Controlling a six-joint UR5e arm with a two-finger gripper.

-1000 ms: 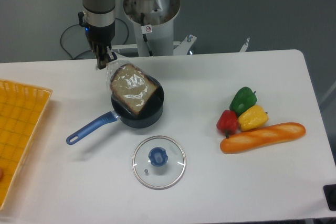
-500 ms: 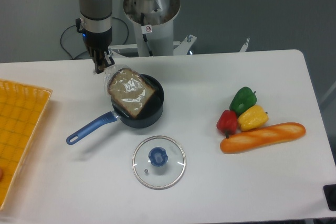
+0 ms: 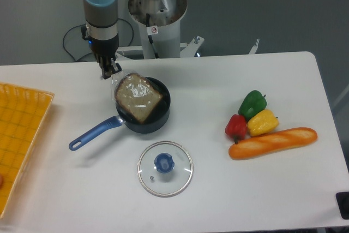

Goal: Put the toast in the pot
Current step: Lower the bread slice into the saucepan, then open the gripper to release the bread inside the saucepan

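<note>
The toast (image 3: pixel 137 97), a brown slice in shiny clear plastic, lies tilted across the left half of the pot (image 3: pixel 158 114), its lower edge inside and its upper left corner raised over the rim. The pot is a dark saucepan with a blue handle (image 3: pixel 92 132) pointing to the lower left. My gripper (image 3: pixel 110 70) is just behind the pot's left rim, shut on the plastic wrap at the toast's upper left corner.
A glass lid with a blue knob (image 3: pixel 164 168) lies in front of the pot. A green pepper (image 3: pixel 252 103), red pepper (image 3: pixel 236 127), yellow pepper (image 3: pixel 262 122) and baguette (image 3: pixel 272 142) lie at the right. An orange basket (image 3: pixel 19 135) sits at the left edge.
My gripper moved slightly down with the toast; the slice has sunk a little lower over the pot.
</note>
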